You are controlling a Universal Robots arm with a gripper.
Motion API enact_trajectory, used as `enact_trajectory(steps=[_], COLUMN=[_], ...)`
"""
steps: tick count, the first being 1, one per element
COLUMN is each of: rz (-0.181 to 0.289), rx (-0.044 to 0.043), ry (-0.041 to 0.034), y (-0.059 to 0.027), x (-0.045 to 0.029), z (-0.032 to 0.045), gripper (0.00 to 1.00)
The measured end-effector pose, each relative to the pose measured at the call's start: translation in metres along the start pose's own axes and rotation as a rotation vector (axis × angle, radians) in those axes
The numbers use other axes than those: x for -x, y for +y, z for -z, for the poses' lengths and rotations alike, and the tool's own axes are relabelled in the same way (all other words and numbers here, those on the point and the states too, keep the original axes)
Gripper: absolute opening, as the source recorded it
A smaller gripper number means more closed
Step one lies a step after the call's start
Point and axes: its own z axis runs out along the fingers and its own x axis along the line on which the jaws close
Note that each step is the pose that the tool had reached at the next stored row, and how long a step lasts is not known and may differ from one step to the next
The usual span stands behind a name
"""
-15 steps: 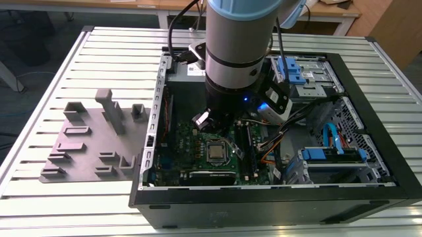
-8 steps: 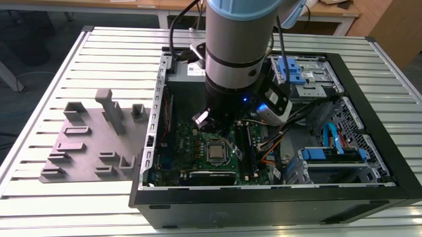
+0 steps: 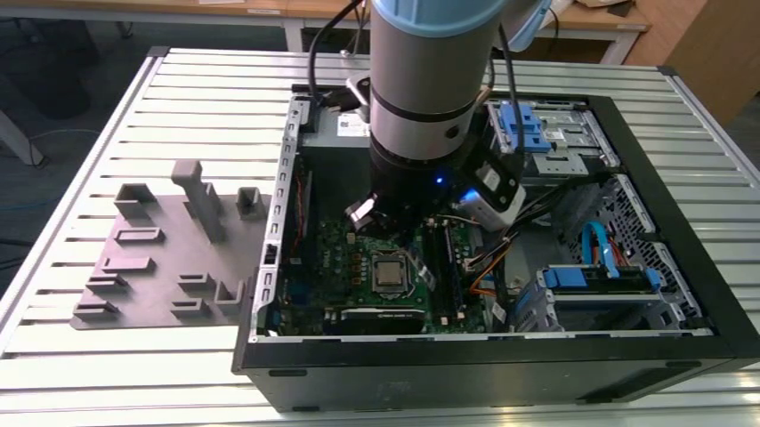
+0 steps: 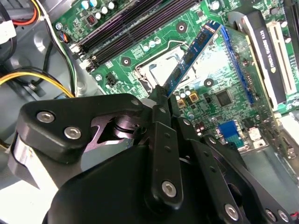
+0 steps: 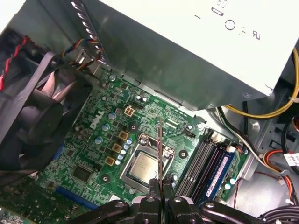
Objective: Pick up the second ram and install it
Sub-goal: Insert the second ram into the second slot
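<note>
Carefully is how this step should go, I judge: the stick has to be kept parallel to an empty slot, with its notched edge facing the board and no tilt along its length, because a skewed entry could jam it against the slot's end clips. In both wrist views the gripper [image 5: 160,185] has its two fingers [image 4: 160,100] closed almost together, pinching one end of the second ram [image 4: 192,52]. The stick juts out from the fingertips towards the board and is clear of it. In the first wrist view it shows edge-on as a thin line [image 5: 160,147]. Beyond it lies the green motherboard [image 5: 105,133], and the stick hangs over the processor socket [image 5: 142,167], not yet over the memory slots [image 5: 198,161] just beside that socket. One of those slots already carries a blue stick [image 5: 218,170]. In the exterior view all this sits inside the open computer case [image 3: 475,378] on a slatted table [image 3: 155,374].
</note>
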Motion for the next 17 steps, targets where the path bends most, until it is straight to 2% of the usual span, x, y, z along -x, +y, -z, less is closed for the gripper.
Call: enact_trajectory(steps=[17], rz=[-0.104], rx=[-0.0070], ry=[-0.0067], y=[0.0000], x=[0.0000], z=[-0.0002], gripper=[0.11])
